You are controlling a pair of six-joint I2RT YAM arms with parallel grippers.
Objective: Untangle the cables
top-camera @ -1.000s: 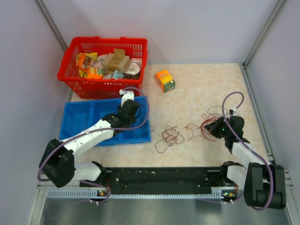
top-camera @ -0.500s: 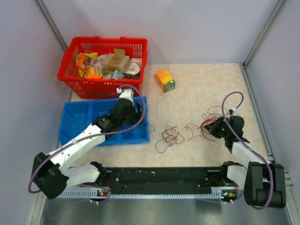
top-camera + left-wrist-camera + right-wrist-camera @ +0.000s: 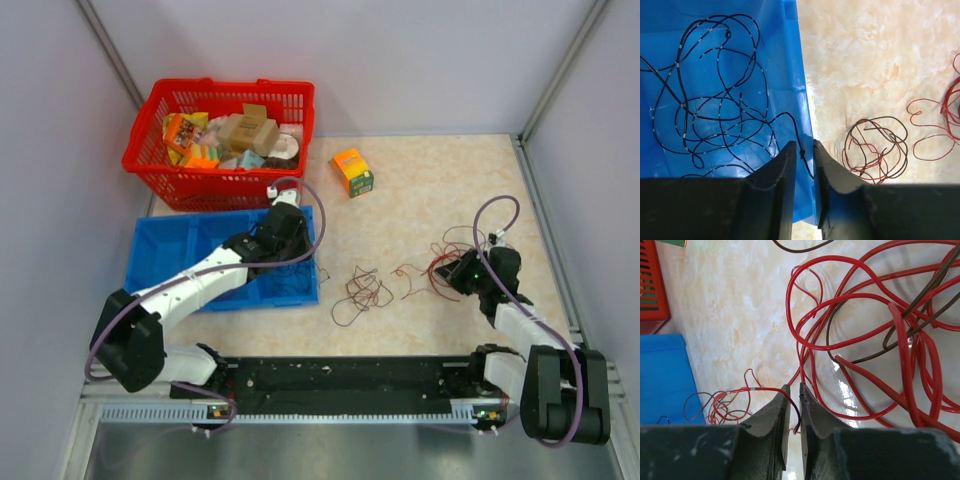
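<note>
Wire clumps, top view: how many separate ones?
4: black wires in the blue bin, a dark-and-red clump mid-table, a small red loop, a red tangle at the right gripper. Strands may link some.

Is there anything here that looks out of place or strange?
Mostly no. One black cable lies coiled in the blue bin, but its tail hangs over the bin's right wall between the left arm's jaws. The other cables lie loose on the table, some still tangled.
</note>
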